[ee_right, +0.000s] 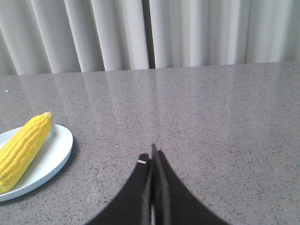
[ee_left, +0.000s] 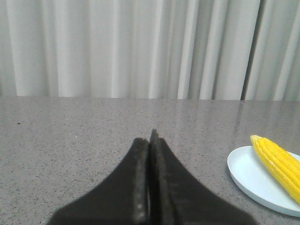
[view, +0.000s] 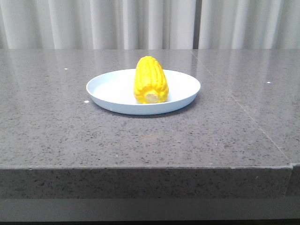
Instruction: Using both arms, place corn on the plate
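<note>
The yellow corn (view: 151,79) lies on the pale blue plate (view: 108,89) in the middle of the table, its pale stub end toward the front. The left wrist view shows the corn (ee_left: 280,161) and plate (ee_left: 248,173) off to one side of my left gripper (ee_left: 150,140), whose black fingers are pressed together with nothing between them. In the right wrist view the corn (ee_right: 23,146) and plate (ee_right: 51,154) lie to the other side of my right gripper (ee_right: 152,157), also shut and empty. Neither gripper shows in the front view.
The grey speckled stone table (view: 56,131) ends in a front edge near the camera, with a seam (view: 255,124) running across its right part. Pale pleated curtains (view: 150,23) hang behind it.
</note>
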